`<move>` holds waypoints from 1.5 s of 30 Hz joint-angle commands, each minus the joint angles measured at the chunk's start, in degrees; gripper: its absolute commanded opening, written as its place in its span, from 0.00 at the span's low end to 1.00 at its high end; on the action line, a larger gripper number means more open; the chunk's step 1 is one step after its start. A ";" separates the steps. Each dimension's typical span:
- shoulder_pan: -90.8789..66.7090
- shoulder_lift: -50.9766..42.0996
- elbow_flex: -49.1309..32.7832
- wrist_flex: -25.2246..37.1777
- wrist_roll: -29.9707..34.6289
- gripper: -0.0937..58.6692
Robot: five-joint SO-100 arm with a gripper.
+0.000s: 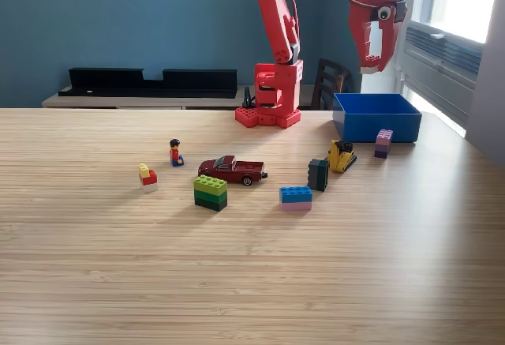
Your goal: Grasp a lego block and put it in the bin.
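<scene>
- Exterior view: I see my red plastic arm rising from a blocky red base [272,96] at the far edge of a pale, fine-grained wooden surface [237,282].
- The end effector [372,62] hangs high, above the bin [376,117] and slightly toward this view's left of its centre, tips pointing down. The tips are most likely closed on something, but from this angle I cannot tell what it is.
- The bin is a smooth blue plastic box, rectangular, open-topped, low-walled, standing at this view's right near the base. Its inside is hidden from me.
- Studded toy blocks lie scattered in front: a purple block [383,143] just beside the bin's front wall, a yellow piece [342,155] and a dark green block [318,174] near it, a blue-and-pink block [296,196], and a lime-topped green stack [211,193].
- Farther toward this view's left are a dark red toy car [232,170], a small figure [176,152] and a yellow-and-red block [147,176].
- My judgement: something is probably held. Next I would let it go over the bin, and avoid nudging the bin.
</scene>
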 commanded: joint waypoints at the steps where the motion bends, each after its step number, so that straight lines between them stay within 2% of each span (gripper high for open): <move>1: -7.56 0.62 1.41 -3.52 0.18 0.00; 7: -7.47 0.53 8.44 -11.87 -3.60 0.00; 13: -5.89 0.44 9.67 -14.68 -6.06 0.01; 16: -5.19 0.44 9.49 -14.68 -7.29 0.32; 18: -4.66 0.44 9.49 -14.68 -7.91 0.45; 20: -4.13 0.44 9.49 -14.68 -8.17 0.53; 23: -3.43 0.44 9.05 -14.68 -8.70 0.56; 27: -2.11 0.44 7.47 -14.68 -9.32 0.52; 29: -0.70 0.44 6.42 -14.59 -9.23 0.45; 32: 2.29 0.53 5.10 -14.50 -8.70 0.28; 33: 3.52 0.53 4.83 -14.50 -8.44 0.20; 34: 4.92 0.53 4.57 -14.50 -8.00 0.07; 35: 6.33 0.53 4.39 -14.41 -7.56 0.00; 38: 10.72 0.53 3.43 -13.01 -6.06 0.00; 45: 22.50 0.88 -1.41 -4.92 -4.75 0.00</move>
